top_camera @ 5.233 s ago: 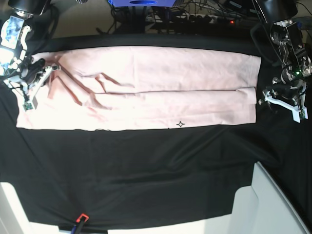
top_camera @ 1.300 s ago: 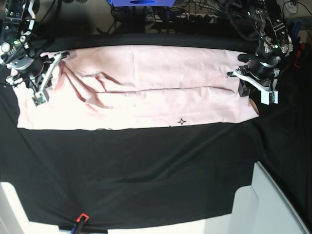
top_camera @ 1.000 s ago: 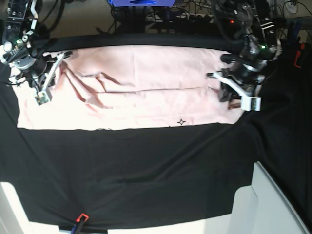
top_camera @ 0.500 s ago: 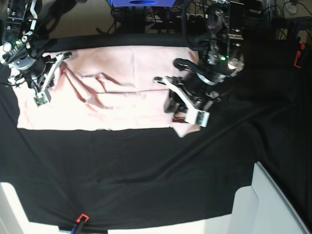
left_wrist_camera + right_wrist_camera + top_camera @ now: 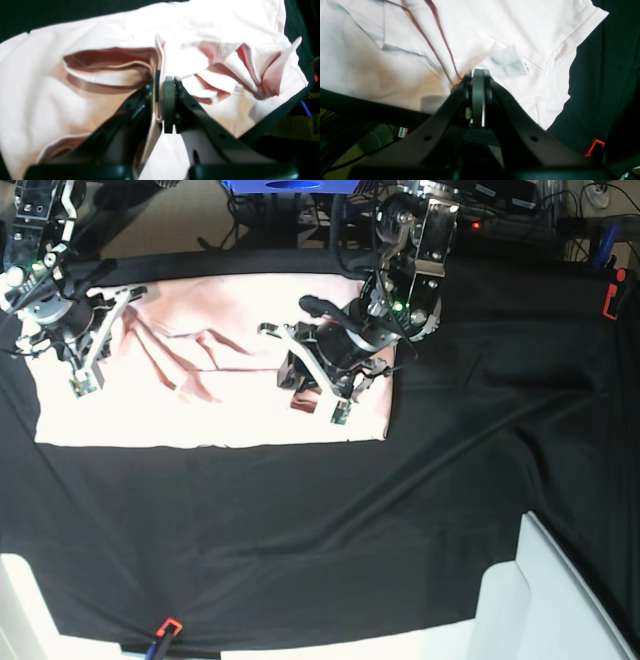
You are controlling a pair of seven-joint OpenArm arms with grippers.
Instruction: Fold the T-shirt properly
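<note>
My left claw [image 5: 318,385], pinching the T-shirt [image 5: 200,395], has dragged its end halfway over; right claw [image 5: 85,345] stays clamped on cloth.

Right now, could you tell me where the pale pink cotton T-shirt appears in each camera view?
Base: the pale pink cotton T-shirt lies upper left on the black table cloth.
Left wrist: it fills most of the frame, pinched in the left gripper.
Right wrist: it covers the upper left, behind the right gripper.
Shared landmark: the black cloth bordering the shirt's edge.
</note>
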